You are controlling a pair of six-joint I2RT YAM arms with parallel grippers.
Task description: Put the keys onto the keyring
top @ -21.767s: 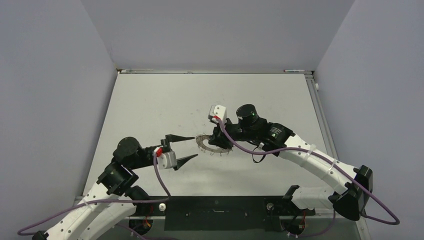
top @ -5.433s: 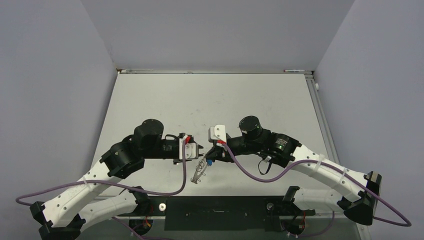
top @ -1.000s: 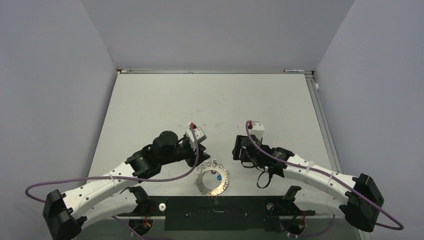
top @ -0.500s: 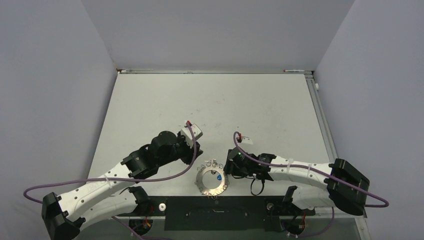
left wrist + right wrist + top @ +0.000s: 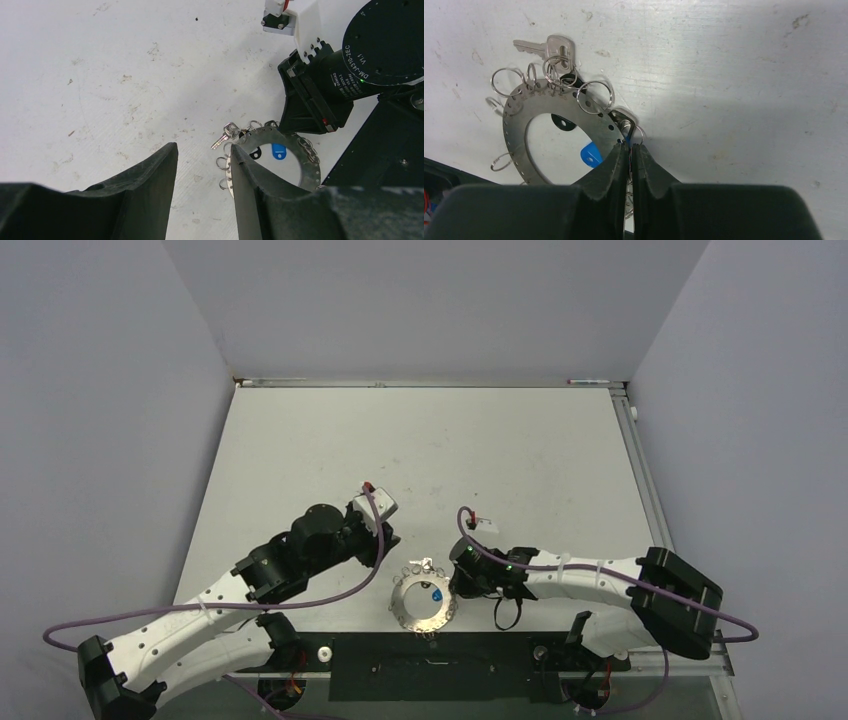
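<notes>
The keyring (image 5: pixel 401 603) lies flat on the table near the front edge. A blue key head (image 5: pixel 436 593) and a black key head (image 5: pixel 563 122) lie inside its hole. A small silver key (image 5: pixel 546 49) hangs on a wire loop at its far edge. My right gripper (image 5: pixel 629 146) is shut, its tips at the ring's right edge over a wire loop; in the top view it (image 5: pixel 456 584) sits right beside the ring. My left gripper (image 5: pixel 202 150) is open and empty, just left of the ring (image 5: pixel 311 168) and above the table.
The black base plate (image 5: pixel 430 665) runs along the front edge just below the ring. The white table (image 5: pixel 430 450) stretches back to grey walls on three sides. The right arm's motor housing (image 5: pixel 385 45) stands behind the ring in the left wrist view.
My right gripper has swung down and left from the table's middle to the ring's right edge. My left gripper has drawn back slightly to the left. The ring has stayed put.
</notes>
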